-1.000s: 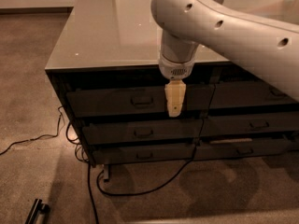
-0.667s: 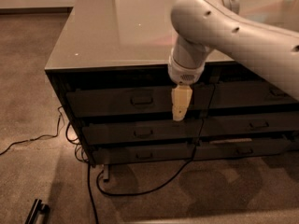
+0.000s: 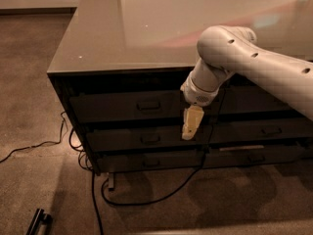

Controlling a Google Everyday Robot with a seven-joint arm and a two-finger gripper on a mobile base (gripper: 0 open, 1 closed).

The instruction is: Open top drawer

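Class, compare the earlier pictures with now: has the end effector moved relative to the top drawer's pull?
Yes. The end effector has dropped and shifted right, away from the top drawer's pull, to the drawer below.

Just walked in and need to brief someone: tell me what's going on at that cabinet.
The robot's arm reaches across the front of a dark drawer cabinet. Its gripper hangs pointing down, right of the metal pull on the top drawer, not touching it. The drawer looks closed, so opening has not yet begun.

White rounded arm (image 3: 254, 65), dotted with small holes, tan gripper (image 3: 189, 130) beneath wrist
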